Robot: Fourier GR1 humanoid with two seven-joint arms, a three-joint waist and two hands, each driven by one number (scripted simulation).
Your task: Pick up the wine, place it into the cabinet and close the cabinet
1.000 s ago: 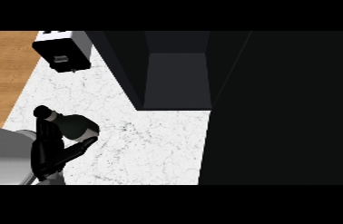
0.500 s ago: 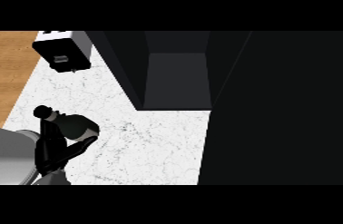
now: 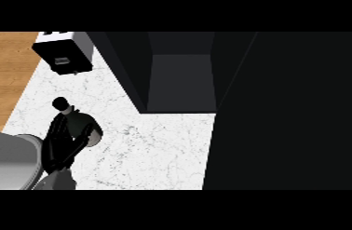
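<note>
- Head view: the wine bottle (image 3: 74, 124) stands near the left edge of the white marble counter (image 3: 151, 150), toward its front, with the dark cap pointing to the far side.
- The left hand (image 3: 60, 147) is on the bottle: its black fingers (image 3: 56, 136) are curled round the dark body, so the hand holds the wine. The grey forearm (image 3: 17, 161) comes in from the lower left corner.
- Compared with one second ago, the bottle and the hand are a little farther from the front edge and the left edge of the counter, and the bottle looks a little more tilted. The change is small, but it means that the grasp is made and the bottle moves together with the hand.
- The cabinet (image 3: 182, 80) is at the far middle of the counter and its inside shows open, dark and without things that I can see. Its door (image 3: 275, 112) seems to be the big dark panel that covers the right side of the view.
- A black toaster (image 3: 63, 54) sits at the far left corner, well apart from the bottle.
- The right hand does not show here, so I cannot tell about its fingers.
- My judgement: the picking step is nearly done; carrying the wine to the right and far into the cabinet, and closing the door, are not yet done.
</note>
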